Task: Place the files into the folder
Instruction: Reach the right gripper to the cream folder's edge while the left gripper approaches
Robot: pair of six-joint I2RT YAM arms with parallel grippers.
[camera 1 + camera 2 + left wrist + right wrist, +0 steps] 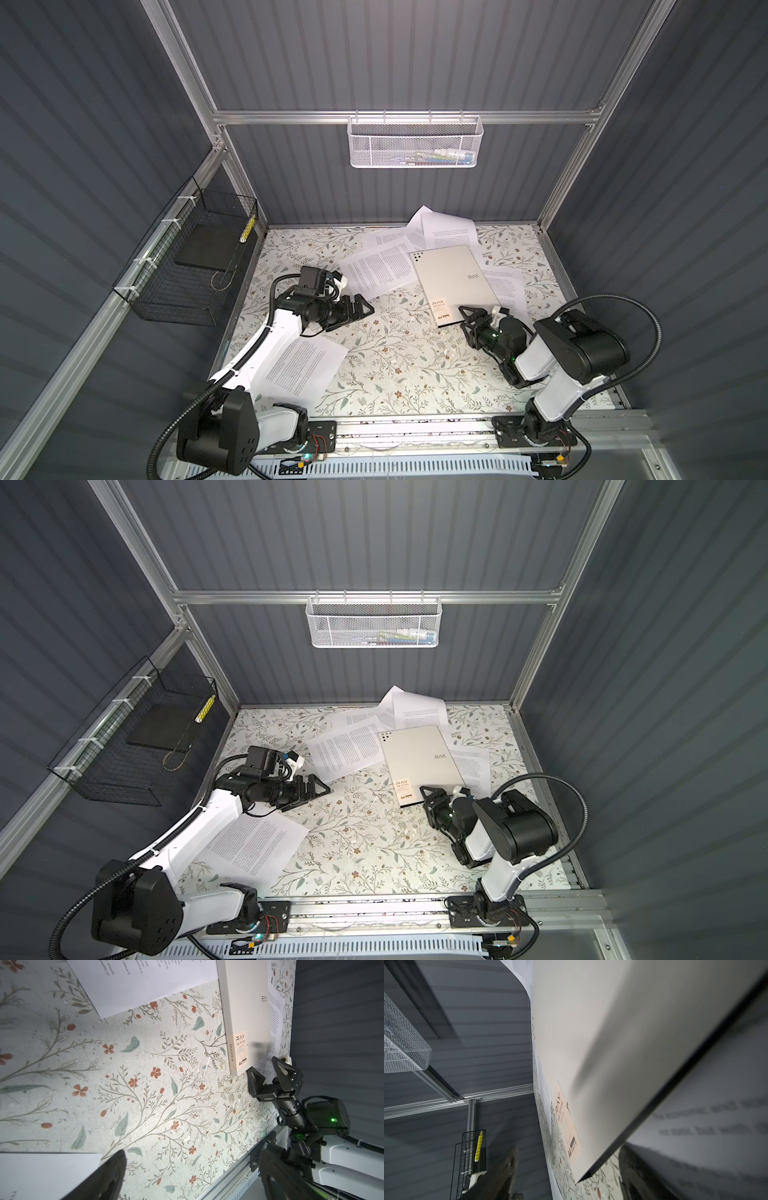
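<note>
Floral table [395,365], grey ribbed walls [374,62]. One folder [453,282], closed, right of centre; six files [378,270]: five around it, one front-left. Left gripper [365,306] jaws open; right gripper [478,311] jaws spread astride folder's near corner.

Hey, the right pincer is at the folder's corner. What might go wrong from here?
1. The right pincer straddles the closed folder's near corner, and a sheet lies under that edge. Closing may pinch the sheet too, or clamp the whole folder shut instead of opening it.
2. The folder rests on several sheets. Lifting or dragging it may shift them, and the back sheets already curl upward.
</note>
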